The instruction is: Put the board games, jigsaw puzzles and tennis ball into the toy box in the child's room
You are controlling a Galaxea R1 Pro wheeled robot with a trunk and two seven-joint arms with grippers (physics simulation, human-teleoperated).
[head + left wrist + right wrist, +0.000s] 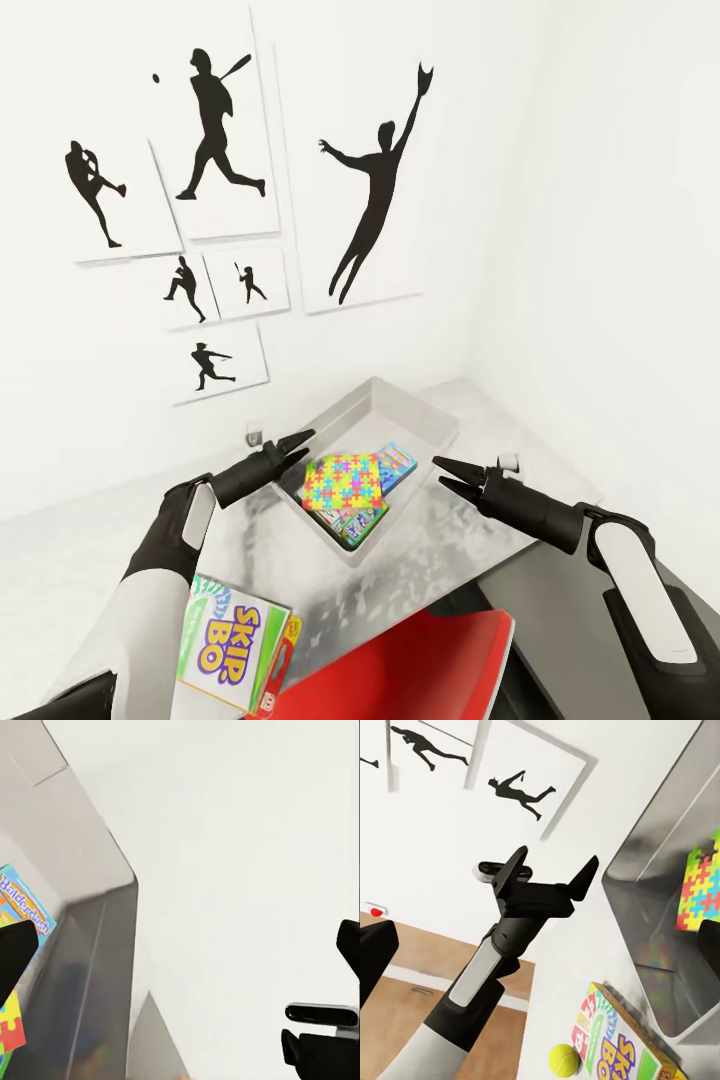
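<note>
The pale grey toy box stands on the table by the wall corner. Inside lies a jigsaw puzzle on top, the blue board game behind it, and another colourful flat piece beneath. My left gripper hovers open and empty over the box's left rim. My right gripper is open and empty at the box's right side. The Skip-Bo board game lies on the table beside my left arm. The tennis ball rests next to Skip-Bo.
A red chair sits close against the table's front edge below the box. White walls with black baseball-player prints close in behind and to the right. A red wall button and the wood floor are in the right wrist view.
</note>
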